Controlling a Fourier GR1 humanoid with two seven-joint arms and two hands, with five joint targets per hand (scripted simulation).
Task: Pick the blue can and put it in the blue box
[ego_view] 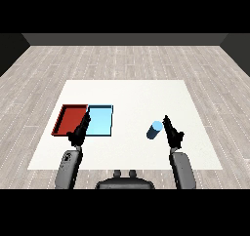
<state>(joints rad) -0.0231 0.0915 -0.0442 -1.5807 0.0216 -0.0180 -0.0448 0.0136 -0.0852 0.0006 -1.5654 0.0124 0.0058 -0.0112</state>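
Note:
The blue can [155, 130] stands on the white table [132, 98], right of the middle. My right hand [172, 131] is just to the can's right, fingers straight and pointing forward, open, with a small gap to the can. The light blue tray [100, 121] lies left of the middle with nothing in it. My left hand [80, 130] hovers over that tray's near left corner, fingers straight and open, holding nothing.
A red tray [71, 119] lies against the light blue tray's left side, holding nothing. Bare white table stretches between the trays and the can and toward the far edge. Grey wood floor surrounds the table.

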